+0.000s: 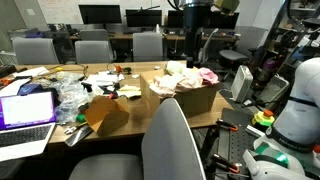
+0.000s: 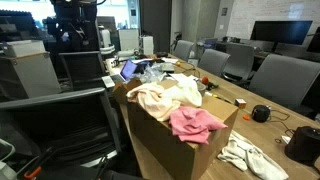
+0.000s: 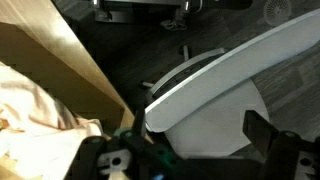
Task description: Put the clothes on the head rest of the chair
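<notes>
Cream and pink clothes lie heaped in an open cardboard box on the table; they also show in an exterior view. The light grey chair stands just beside the box. In the wrist view its curved top fills the middle, with the box edge and cream cloth at the left. My gripper is open and empty above the chair, beside the box. The arm hangs beside the box in an exterior view.
A second cardboard box, a laptop and plastic clutter sit on the table. A grey chair back stands in front. A white cloth lies on the table beside the box. More chairs line the table.
</notes>
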Tool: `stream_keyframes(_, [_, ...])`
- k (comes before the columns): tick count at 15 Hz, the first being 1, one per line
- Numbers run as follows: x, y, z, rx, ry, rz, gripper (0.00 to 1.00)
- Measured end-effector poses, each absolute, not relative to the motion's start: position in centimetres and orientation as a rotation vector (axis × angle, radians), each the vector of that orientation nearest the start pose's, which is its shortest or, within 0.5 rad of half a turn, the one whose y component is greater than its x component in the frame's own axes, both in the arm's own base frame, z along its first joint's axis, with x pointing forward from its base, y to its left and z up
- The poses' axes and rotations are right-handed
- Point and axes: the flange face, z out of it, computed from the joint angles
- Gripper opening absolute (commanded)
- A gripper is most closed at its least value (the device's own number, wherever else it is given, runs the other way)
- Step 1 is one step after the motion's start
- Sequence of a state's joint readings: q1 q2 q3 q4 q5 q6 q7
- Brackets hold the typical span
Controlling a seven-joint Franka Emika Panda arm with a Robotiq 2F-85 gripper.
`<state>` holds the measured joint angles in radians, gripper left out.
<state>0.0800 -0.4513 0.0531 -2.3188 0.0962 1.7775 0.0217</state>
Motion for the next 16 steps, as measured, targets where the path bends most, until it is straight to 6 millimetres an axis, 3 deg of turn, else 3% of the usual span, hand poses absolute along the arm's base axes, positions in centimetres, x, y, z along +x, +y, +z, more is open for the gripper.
stream_keyframes(12, [40.3, 6.3, 50.7, -3.076, -0.124, 0.143, 1.00])
stream_keyframes(16, [41.3, 5.1, 50.4, -3.124, -0.100, 0.142, 1.00])
